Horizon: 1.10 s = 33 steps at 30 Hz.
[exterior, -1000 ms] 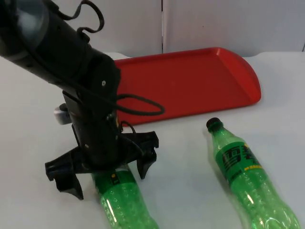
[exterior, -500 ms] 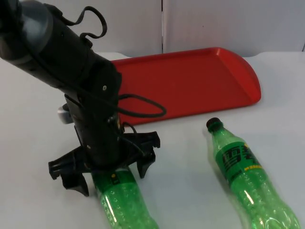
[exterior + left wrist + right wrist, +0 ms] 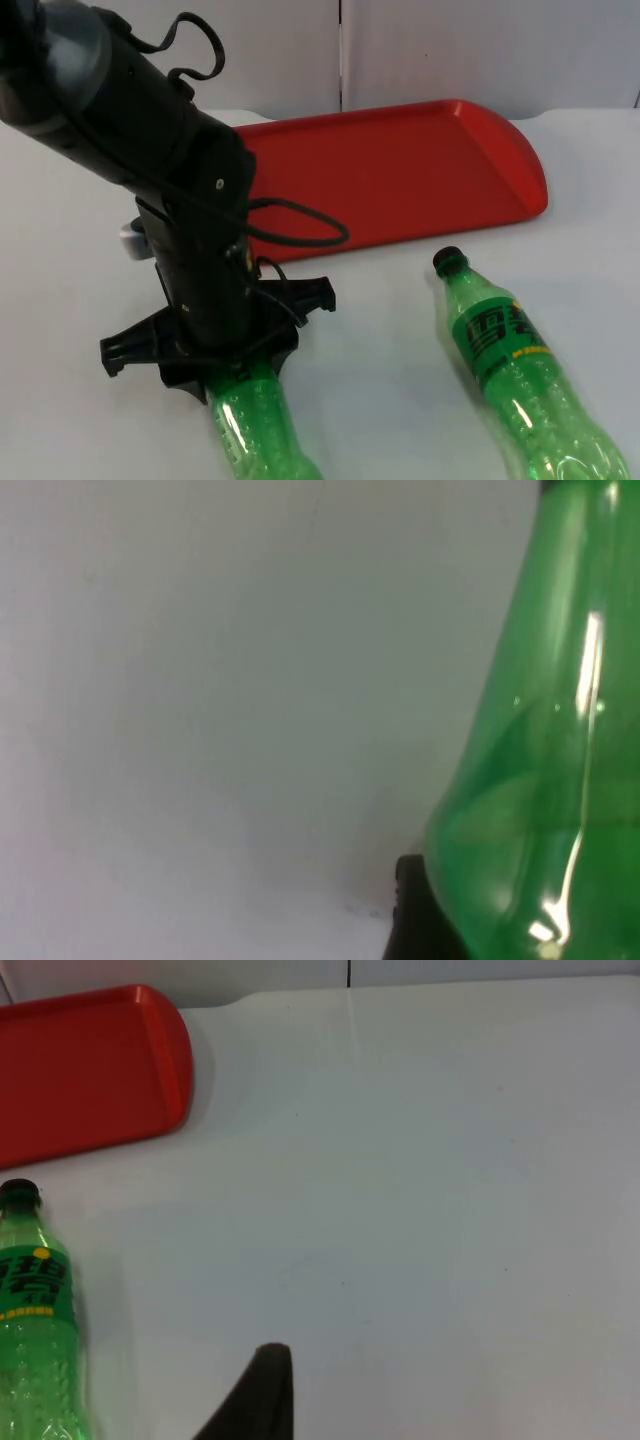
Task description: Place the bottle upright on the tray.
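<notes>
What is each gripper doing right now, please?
Left gripper: closed on the lying green bottle.
Right gripper: waiting above the table; open.

Bottles (image 3: 505,370) glossy clear-green plastic; tray (image 3: 400,170) smooth red plastic

Left arm (image 3: 120,110): thick black links, matte shell, rounded joint housings, dark grey cap at upper joint. Small pale screw head on side of wrist housing. Small silver-grey block on wrist's outer side. Yellow marking low on wrist near claw mount. Left claw (image 3: 225,345): black, wide crossbar with angular ends, blocky plastic fingers. Black fingertip (image 3: 415,910) glossy, square-edged. Right claw fingertip (image 3: 262,1395): black, tapered, rounded at top.
</notes>
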{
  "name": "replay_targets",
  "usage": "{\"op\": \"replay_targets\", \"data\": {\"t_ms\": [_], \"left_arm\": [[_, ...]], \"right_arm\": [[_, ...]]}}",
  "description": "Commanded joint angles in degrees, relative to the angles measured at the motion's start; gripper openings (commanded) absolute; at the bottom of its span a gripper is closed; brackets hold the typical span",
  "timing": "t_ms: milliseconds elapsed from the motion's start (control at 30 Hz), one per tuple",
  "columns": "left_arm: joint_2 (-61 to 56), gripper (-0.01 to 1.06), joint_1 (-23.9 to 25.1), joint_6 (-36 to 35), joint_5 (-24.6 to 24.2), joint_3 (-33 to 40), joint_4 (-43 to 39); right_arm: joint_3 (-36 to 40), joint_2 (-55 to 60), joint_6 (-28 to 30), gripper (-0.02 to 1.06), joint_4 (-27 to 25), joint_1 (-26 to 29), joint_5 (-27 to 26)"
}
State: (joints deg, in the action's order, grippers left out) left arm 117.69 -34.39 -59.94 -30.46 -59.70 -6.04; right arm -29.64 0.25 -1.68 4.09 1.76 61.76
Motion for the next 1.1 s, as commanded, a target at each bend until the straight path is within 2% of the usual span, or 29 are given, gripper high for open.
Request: {"op": "replay_targets", "data": {"t_ms": [0, 133, 233, 400, 467, 500, 667, 700, 833, 867, 1000, 1033, 1067], "left_arm": [[0.1, 0.0, -0.3, -0.3, -0.3, -0.1, 0.0], [0.0, 0.0, -0.3, -0.3, 0.2, -0.1, 0.1], [-2.1, 0.0, -0.3, 3.0, 2.8, -0.1, -0.8], [-5.8, 0.0, -0.3, 3.1, 6.2, -0.1, -4.6], [-8.7, 0.0, -0.3, 3.1, 10.3, -0.1, -7.1], [-8.7, 0.0, -0.3, 3.1, 10.3, -0.1, -7.1], [-15.0, 0.0, -0.3, 3.1, 18.6, -0.1, -13.8], [-15.0, 0.0, -0.3, 3.1, 18.6, -0.1, -13.8], [-19.6, 0.0, -0.2, 3.1, 26.7, -0.1, -23.0], [-19.6, 0.0, -0.2, 3.1, 26.7, -0.1, -23.0], [-22.6, 0.0, 1.7, 3.1, 36.8, -0.1, -34.1], [-22.6, 0.0, 1.7, 3.1, 36.8, -0.1, -34.1], [-23.2, 0.0, 2.8, 3.1, 41.5, -0.1, -38.1]], "right_arm": [[0.1, -0.3, 0.0, 1.05, -0.1, 0.3, 0.0], [0.1, -0.3, 0.0, 1.05, -0.1, 0.3, 0.0], [0.1, -0.3, 0.0, 1.05, -0.1, 0.3, 0.0], [0.1, -0.3, 0.0, 1.05, -0.1, 0.3, 0.0], [0.1, -0.3, 0.0, 1.05, -0.1, 0.3, 0.0], [0.1, -0.3, 0.0, 1.05, -0.1, 0.3, 0.0], [0.1, -0.3, 0.0, 1.05, -0.1, 0.3, 0.0], [0.1, -0.3, 0.0, 1.05, -0.1, 0.3, 0.0], [0.1, -0.3, 0.0, 1.05, -0.1, 0.3, 0.0], [0.1, -0.3, 0.0, 1.05, -0.1, 0.3, 0.0], [0.1, -0.3, 0.0, 1.05, -0.1, 0.3, 0.0], [0.1, -0.3, 0.0, 1.05, -0.1, 0.3, 0.0], [0.1, -0.3, 0.0, 1.05, -0.1, 0.3, 0.0]]}}
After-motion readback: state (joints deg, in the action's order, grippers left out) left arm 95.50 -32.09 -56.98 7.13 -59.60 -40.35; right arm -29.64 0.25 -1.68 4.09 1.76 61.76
